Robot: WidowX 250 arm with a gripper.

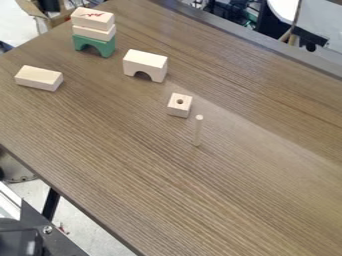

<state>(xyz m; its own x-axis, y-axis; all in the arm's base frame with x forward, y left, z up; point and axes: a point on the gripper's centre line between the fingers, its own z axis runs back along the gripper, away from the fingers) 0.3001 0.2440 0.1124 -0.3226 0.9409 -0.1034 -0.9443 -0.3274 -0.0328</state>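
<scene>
Wood-grained brown tabletop [247, 195] runs slantwise across the view, its near edge passing above a bolted black plate [61, 241] that is cut off at the lower left corner. Taking the holed cube as the landmark, the nearest piece is a slim wooden dowel [198, 131], just beside it on the near right; it appears to stand upright, though its foot is faint against the grain. The holed cube [180, 105] has its dark round opening facing up, with the dowel outside it; how deep the hole goes cannot be made out. Well to the cube's left lies a plain rectangular wooden block [38, 78], apart from the others. Beyond the cube, up and to the left, a natural wood arch block [145, 64] rests with its cutout down. Farther that way, one stack is already three high: a green arch block [94, 45] below, a plain wooden slab [94, 32] on it, and a red-marked block [93, 18] on top, their rear sides hidden. As things lie, the stack is together and the other four pieces remain separate; how much is left cannot be judged. Whether the end effector is wide, narrow or holding something, I cannot tell.
</scene>
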